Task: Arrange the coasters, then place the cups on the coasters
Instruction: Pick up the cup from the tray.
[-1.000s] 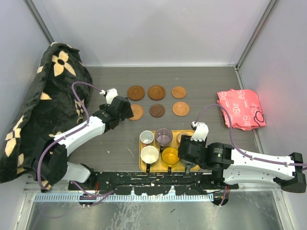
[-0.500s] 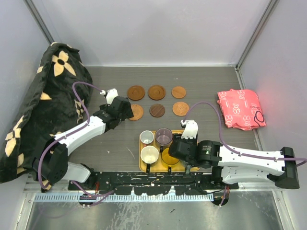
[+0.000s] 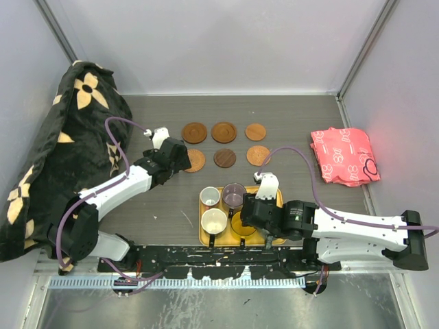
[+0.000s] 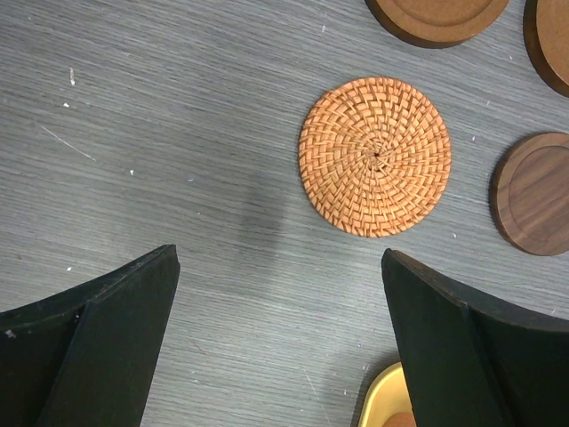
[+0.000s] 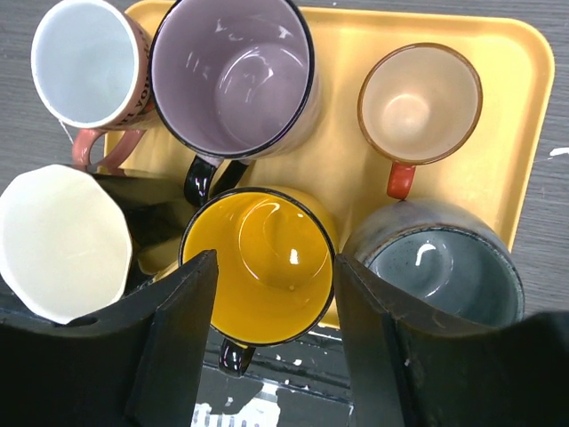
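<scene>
Two grippers noted. Nearest the bases, the right gripper [image 5: 274, 276] hangs over the yellow tray [image 5: 520, 107]. Its jaws are partly apart, one finger on each side of the orange-yellow mug [image 5: 258, 236]; whether they touch the mug's wall cannot be told.

All six cups stand upright on the tray. The near row holds a white mug [image 5: 58, 240], the orange-yellow mug and a grey-green mug [image 5: 440, 276]. Behind them are a white-lined mug with a pinkish outside [image 5: 84, 62], a purple-grey mug [image 5: 231, 76] and a small brown mug [image 5: 418, 102].

Further out, the left gripper [image 4: 276, 338] is fully spread and holds nothing. It hovers above the grey worktop [image 3: 164, 205], just short of a woven orange coaster [image 4: 375, 156].

The six coasters lie flat in two rows of three beyond the tray, none carrying a cup. A dark brown coaster [image 4: 533, 191] sits beside the woven one.

A black flowered cloth [image 3: 62, 151] lies at the left and a red patterned packet [image 3: 343, 154] at the right. Pale walls enclose the far side.
</scene>
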Available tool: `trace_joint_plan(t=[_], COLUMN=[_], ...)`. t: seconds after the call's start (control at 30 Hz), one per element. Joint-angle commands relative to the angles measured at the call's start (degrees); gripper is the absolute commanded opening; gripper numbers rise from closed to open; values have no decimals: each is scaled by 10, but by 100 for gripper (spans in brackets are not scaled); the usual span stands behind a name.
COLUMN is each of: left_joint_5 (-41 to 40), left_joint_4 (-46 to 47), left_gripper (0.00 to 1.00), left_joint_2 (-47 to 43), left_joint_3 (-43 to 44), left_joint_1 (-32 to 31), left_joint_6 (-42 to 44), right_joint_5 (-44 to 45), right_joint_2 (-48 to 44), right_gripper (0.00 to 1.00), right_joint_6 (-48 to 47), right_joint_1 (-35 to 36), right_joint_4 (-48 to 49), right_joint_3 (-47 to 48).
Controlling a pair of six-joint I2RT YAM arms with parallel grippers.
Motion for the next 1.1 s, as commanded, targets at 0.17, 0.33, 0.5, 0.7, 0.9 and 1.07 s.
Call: trace_joint_plan(t=[0.17,0.33,0.5,0.7,0.9,1.07], left_joint_5=[-4,-2,-2,-1,-2,-2], left_joint_4=[18,18,16,17,16,16], left_gripper=[98,98,98,98,98,98], left_joint_2=[0,2,0,1,0,0], left_joint_3=[10,10,10,9,9,8], left_joint_1=[4,4,5,5,5,5], left_joint_6=[0,-1,-1,-2,-2,-2], right_joint_5=[-53,-83,-95,-104,-112,-119], right_joint_2=[-10,-9,-28,-37,-43,-57], right_gripper=[60,59,59,58,58,56], right_joint_6=[-13,-19,-10,15,36,56], right_joint_1=[5,8,9,9,9,10], right_joint_4=[12,5,-30,-87,-138,-175], right_joint_3=[5,9,9,12,24,30])
